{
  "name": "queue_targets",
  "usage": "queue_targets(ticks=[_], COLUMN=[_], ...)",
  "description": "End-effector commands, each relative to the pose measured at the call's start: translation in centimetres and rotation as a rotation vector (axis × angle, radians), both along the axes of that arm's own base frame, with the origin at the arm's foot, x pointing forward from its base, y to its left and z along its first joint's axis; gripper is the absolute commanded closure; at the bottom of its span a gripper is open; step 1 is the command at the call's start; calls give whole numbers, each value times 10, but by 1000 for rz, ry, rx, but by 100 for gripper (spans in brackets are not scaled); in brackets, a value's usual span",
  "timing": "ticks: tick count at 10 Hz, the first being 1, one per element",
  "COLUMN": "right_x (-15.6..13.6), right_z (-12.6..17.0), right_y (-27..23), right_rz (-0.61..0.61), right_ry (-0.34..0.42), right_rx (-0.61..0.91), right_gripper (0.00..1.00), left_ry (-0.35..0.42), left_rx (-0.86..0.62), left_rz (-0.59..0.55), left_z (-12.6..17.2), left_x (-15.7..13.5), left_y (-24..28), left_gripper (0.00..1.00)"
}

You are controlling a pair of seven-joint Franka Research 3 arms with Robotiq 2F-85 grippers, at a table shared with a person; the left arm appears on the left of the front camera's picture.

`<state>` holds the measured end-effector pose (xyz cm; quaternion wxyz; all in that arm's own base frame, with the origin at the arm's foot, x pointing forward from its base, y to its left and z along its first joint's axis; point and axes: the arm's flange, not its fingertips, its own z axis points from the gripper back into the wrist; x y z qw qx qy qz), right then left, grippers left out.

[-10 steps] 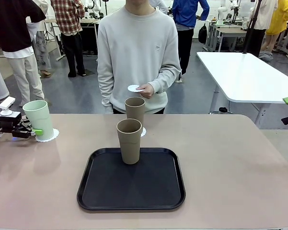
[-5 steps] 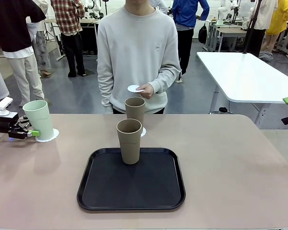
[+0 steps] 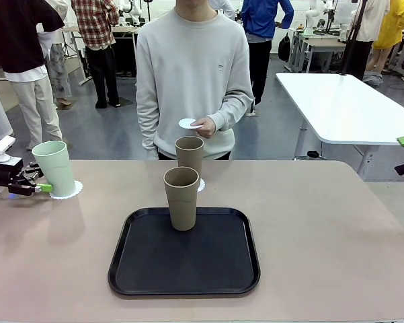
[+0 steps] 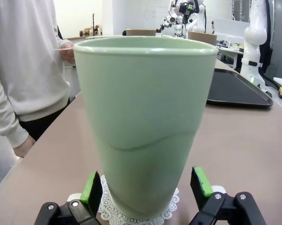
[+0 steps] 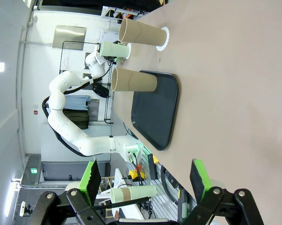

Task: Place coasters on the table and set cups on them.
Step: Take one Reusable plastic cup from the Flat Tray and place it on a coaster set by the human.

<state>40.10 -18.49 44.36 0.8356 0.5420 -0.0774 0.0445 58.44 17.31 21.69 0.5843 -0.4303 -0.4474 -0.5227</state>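
A mint green cup (image 3: pixel 54 167) stands on a lacy white coaster (image 3: pixel 68 190) at the table's (image 3: pixel 309 215) far left. My left gripper (image 3: pixel 43 184) is open just left of it. In the left wrist view the cup (image 4: pixel 145 117) rises between the green pads (image 4: pixel 92 188), which flank its base over the coaster (image 4: pixel 171 205). One brown cup (image 3: pixel 181 198) stands on the black tray (image 3: pixel 188 269). Another brown cup (image 3: pixel 189 156) sits behind it on a coaster (image 3: pixel 201 186). The person's hand (image 3: pixel 206 126) holds a third coaster (image 3: pixel 187 124). My right gripper (image 5: pixel 145 180) is open, off the table's right side.
A white table (image 3: pixel 343 101) stands beyond the far right corner. The person stands at the middle of the far edge, with other people farther back. The right wrist view looks sideways across the tabletop at the tray (image 5: pixel 155 108) and cups.
My left gripper has drawn back a little to the left, away from the mint cup, which stays on its coaster. Nothing else has moved.
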Motion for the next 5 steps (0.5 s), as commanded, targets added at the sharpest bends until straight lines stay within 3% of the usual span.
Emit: queue_targets(ticks=[1,4,5], right_x=[1,1,1], right_z=[0,0,0], right_y=[1,1,1], right_rz=[-3,-3,-3], right_ry=[-11,-11,-11], right_rx=[3,3,3], right_gripper=[0,0,0], left_ry=[27,34,105], left_rx=[62,154,233], left_rz=[-15,14,51], left_z=[8,29,53], left_x=[-3,-13,-20], left_y=[9,28,40], left_gripper=[0,0,0])
